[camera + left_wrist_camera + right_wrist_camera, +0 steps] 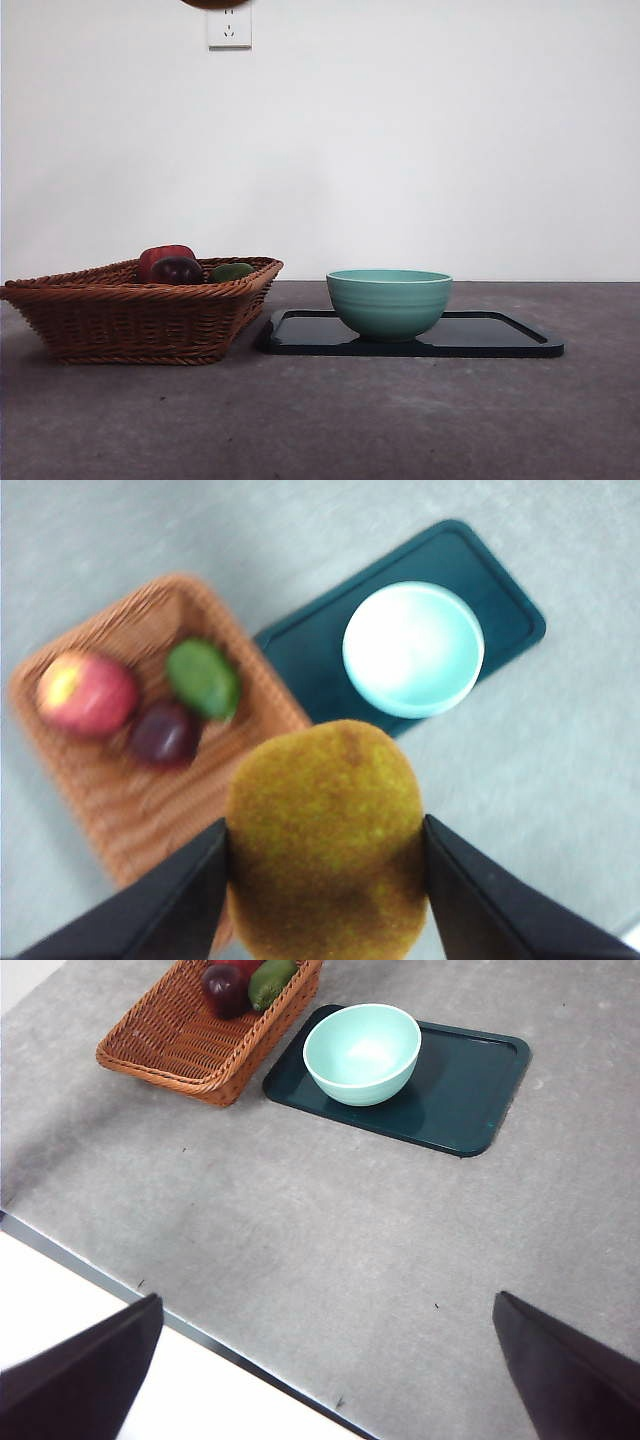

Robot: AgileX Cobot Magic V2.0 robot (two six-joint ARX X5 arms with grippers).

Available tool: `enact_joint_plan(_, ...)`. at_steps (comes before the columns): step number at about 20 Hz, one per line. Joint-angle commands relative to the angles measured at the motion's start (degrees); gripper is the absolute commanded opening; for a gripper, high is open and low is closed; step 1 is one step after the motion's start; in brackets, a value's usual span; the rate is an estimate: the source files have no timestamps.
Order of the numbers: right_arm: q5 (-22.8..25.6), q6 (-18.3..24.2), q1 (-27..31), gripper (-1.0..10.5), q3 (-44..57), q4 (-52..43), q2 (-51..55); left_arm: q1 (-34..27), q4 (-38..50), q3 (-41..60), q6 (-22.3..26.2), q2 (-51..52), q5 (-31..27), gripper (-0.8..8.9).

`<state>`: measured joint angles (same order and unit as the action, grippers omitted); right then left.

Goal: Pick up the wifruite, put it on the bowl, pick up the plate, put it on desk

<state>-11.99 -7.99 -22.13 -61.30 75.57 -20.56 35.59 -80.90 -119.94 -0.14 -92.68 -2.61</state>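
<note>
My left gripper (325, 825) is shut on the wifruite (325, 860), a round orange-brown speckled fruit, and holds it high above the basket's edge and the desk (400, 420). Only the fruit's underside shows at the top edge of the front view (215, 3). The empty mint-green bowl (389, 300) stands on the left part of the plate (500, 335), a flat dark rectangular tray; both also show in the left wrist view, bowl (413, 648) and plate (490, 590). My right gripper (325, 1300) is open and empty, high over the desk's near edge.
A wicker basket (140, 310) stands left of the plate, holding a red fruit (165, 255), a dark red fruit (177, 270) and a green fruit (231, 271). A wall socket (229, 27) is on the white wall behind.
</note>
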Motion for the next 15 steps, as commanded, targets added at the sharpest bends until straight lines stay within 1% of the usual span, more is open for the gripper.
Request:
enact_joint_plan(1,0.0,-1.0,-0.3,6.1,-0.4,-0.5,-0.2,-0.5,-1.8,4.6,-1.3,4.6,0.3,2.45)
enact_joint_plan(5,-0.1,-1.1,-0.3,6.1,-0.4,-0.5,-0.2,-1.1,-1.0,14.7,-3.8,13.4,0.2,2.45)
enact_joint_plan(8,-0.2,-1.2,-0.3,6.1,-0.4,-0.5,-0.2,-1.9,-0.3,21.3,-6.5,17.1,-0.2,2.45)
enact_joint_plan(11,-0.2,-1.9,-0.3,6.1,-0.4,-0.5,-0.2,-2.8,1.9,25.7,-10.4,17.3,-1.4,2.45)
enact_joint_plan(15,-0.2,-1.9,-0.3,6.1,-0.4,-0.6,-0.2,-3.0,9.0,31.9,-12.8,15.6,-1.5,2.45)
